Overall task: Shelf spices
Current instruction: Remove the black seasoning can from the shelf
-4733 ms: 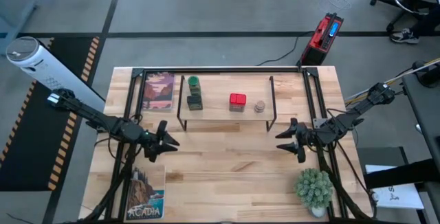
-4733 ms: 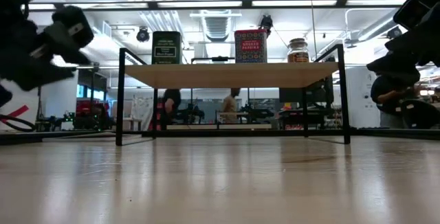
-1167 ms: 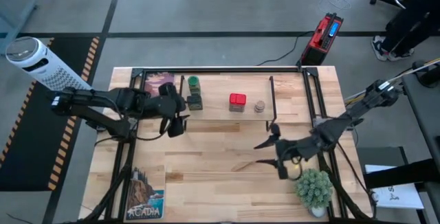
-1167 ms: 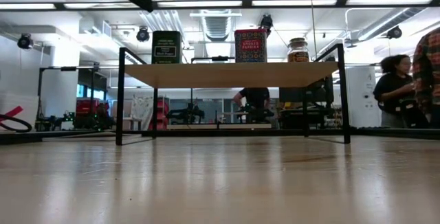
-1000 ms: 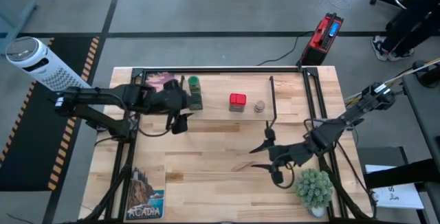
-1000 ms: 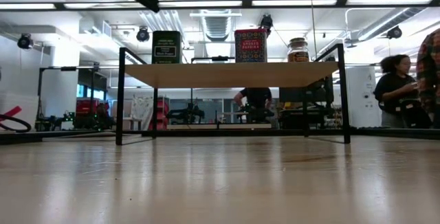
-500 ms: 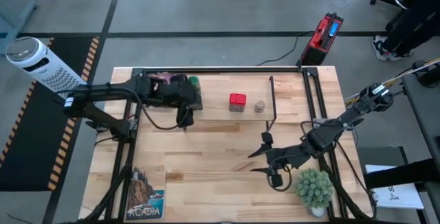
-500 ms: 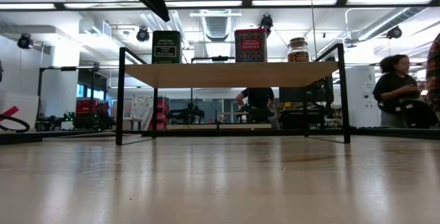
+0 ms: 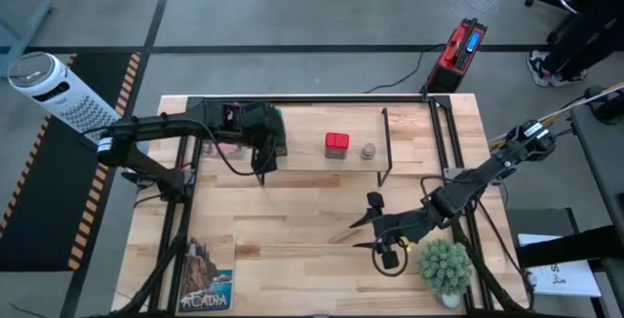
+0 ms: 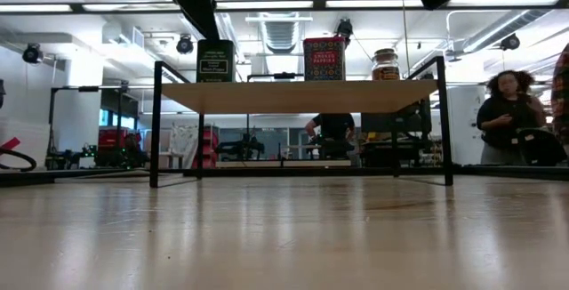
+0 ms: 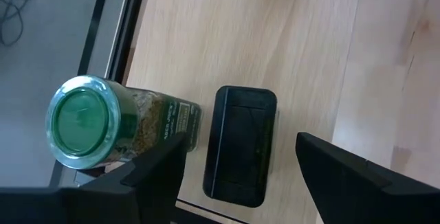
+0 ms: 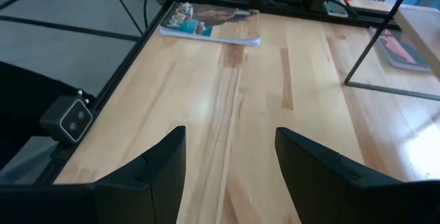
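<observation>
The shelf stands at the table's far side with the spices on its board. From its left end these are a green-lidded jar, a dark olive tin, a red tin and a tiny round jar. My left gripper hangs open just above the olive tin. Its fingers stand on either side of the tin and point down without touching it. My right gripper hovers open over bare tabletop near the right front, holding nothing.
A potted plant stands at the near right corner, close to my right arm. One picture book lies at the near left. The shelf's black legs stand on the table, with bare tabletop in front of them.
My left gripper has moved toward the table's far edge and a little right. It has risen over the shelf's left end until it stands above the olive tin. My right gripper has drifted slightly toward the near edge. The spices have stayed in place.
</observation>
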